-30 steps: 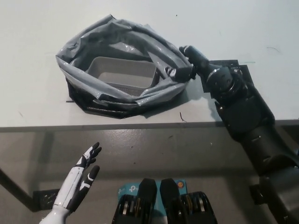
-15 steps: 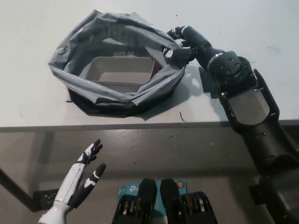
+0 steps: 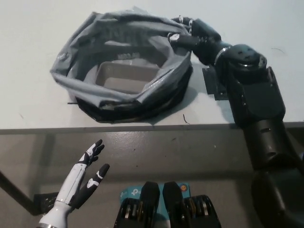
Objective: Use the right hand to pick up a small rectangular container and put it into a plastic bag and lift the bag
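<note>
My right hand (image 3: 187,37), in the upper middle of the frame, has its fingers clenched on the plastic bag (image 3: 123,66) rim, and this side has risen since a second ago. The small rectangular container (image 3: 126,78) already lies inside the bag on the counter (image 3: 38,28), so I judge the lift has begun. My left hand (image 3: 83,183) rests released at the lower left.

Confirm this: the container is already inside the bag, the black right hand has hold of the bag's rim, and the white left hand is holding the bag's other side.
One part is wrong. The white left hand is not on the bag; in the head view it hangs open below the table edge, touching nothing. The rest holds: the container sits inside the bag and the black right hand grips its rim.
</note>
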